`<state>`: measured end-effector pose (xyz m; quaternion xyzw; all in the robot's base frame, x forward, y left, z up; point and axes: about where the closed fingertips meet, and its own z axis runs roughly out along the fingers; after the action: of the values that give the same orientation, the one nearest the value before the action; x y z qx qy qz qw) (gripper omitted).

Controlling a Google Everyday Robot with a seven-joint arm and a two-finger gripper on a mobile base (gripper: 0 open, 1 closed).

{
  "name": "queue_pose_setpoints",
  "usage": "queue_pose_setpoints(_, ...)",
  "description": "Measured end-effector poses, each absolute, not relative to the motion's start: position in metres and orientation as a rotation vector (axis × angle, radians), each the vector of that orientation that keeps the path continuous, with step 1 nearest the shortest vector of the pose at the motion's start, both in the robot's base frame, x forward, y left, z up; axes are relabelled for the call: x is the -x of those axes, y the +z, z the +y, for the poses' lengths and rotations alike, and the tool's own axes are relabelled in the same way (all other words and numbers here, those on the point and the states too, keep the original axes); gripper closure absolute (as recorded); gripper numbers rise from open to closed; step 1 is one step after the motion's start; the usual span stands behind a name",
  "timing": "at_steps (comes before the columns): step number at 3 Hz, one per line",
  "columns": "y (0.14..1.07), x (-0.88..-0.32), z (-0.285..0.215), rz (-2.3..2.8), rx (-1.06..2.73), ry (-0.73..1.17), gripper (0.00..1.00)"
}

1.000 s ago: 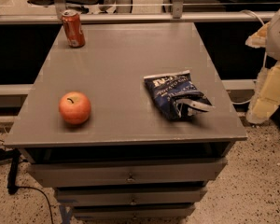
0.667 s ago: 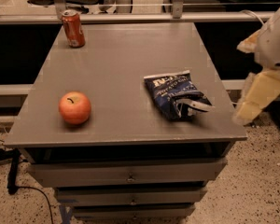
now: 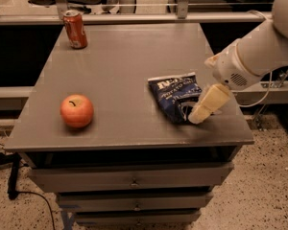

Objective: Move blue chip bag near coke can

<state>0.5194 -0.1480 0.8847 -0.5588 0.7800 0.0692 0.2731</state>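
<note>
Blue chip bag (image 3: pixel 175 97), bench's (image 3: pixel 125 61) right edge; coke can (image 3: pixel 75 29), far-left corner.
Gripper (image 3: pixel 206 107) at bag's right end, wide open; slick foil may slip.

Cream gripper (image 3: pixel 201 113) at the bag's right edge, navy bag (image 3: pixel 175 97) with white lettering, red-orange can (image 3: pixel 75 29) with silver top, orange-red apple (image 3: pixel 77 111), grey table (image 3: pixel 129 56) with grey drawers (image 3: pixel 86 180), white arm (image 3: pixel 259 47), beige floor (image 3: pixel 259 200) speckled black, black cable (image 3: pixel 12 176)

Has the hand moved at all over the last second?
Yes. The hand has swung left. It was beyond the table's right edge, and it is now over the tabletop at the right end of the blue chip bag.
</note>
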Motion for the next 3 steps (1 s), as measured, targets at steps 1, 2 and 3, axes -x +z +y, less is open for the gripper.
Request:
queue_pose_setpoints(1, 0.863, -0.54, -0.129, 2.069, 1.462, 0.241, 0.17)
queue_pose_setpoints(2, 0.854, -0.552, -0.12, 2.046, 1.43, 0.273, 0.4)
queue_pose_setpoints(3, 0.864, -0.568, -0.115, 1.996, 1.412, 0.267, 0.64)
